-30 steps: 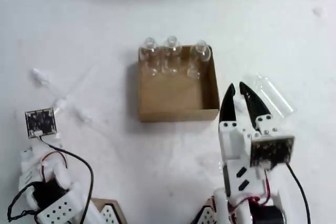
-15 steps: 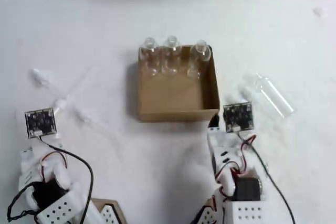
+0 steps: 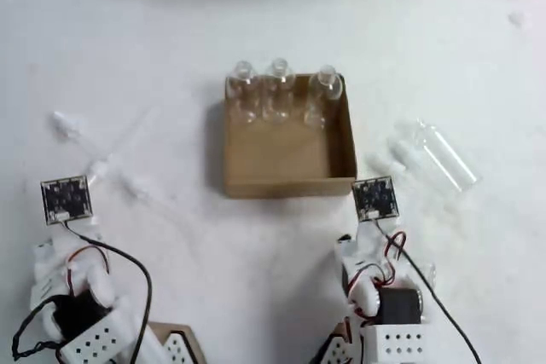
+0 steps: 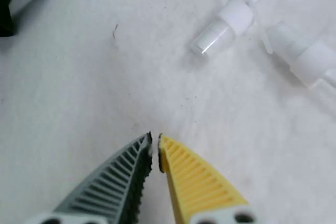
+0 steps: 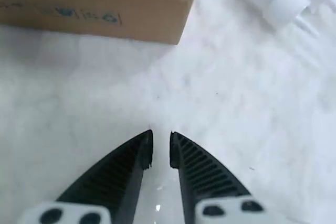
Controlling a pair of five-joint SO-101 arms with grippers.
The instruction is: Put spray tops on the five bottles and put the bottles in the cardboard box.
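While three clear bottles (image 3: 278,83) stand along the far wall of the cardboard box (image 3: 290,185), whether they carry tops is hard to tell. A fourth bottle (image 3: 447,159) lies on the white table (image 3: 171,40) right of the box, and spray tops (image 3: 94,155) lie faint on the left. The left gripper (image 4: 155,145) has its tips pressed together over the table, and the right gripper (image 5: 160,148), fingers all but closed, hangs near the box's corner

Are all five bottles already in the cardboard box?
No, only three bottles stand in the cardboard box; another bottle lies on the table beside it.
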